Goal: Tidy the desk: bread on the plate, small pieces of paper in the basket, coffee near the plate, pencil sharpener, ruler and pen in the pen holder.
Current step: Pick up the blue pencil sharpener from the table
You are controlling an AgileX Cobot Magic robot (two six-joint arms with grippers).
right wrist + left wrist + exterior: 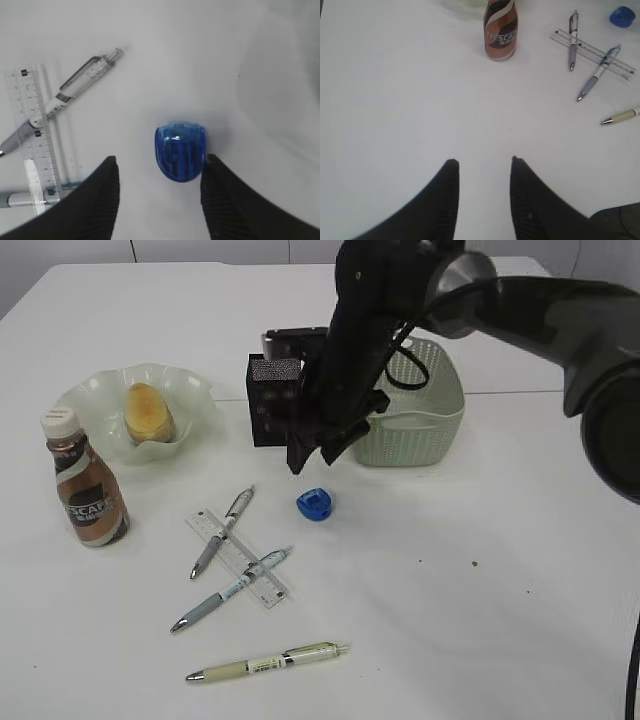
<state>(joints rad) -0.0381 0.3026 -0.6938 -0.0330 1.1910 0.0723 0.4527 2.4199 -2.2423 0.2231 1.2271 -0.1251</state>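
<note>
Right end effector (157, 172) open wide over blue sharpener (180, 151), left end effector (482, 172) part-open, empty; we see ruler (240, 558) lying diagonally on counter (480, 540).

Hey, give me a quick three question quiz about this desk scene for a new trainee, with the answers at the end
1. True or false: the bread already lies on the plate.
2. How many pens lie on the desk? A) one B) two C) three
3. Fill in: the right claw hovers open over the blue ____.

Key: 1 true. 2 C; two of them cross the ruler. 3 pencil sharpener.
</note>
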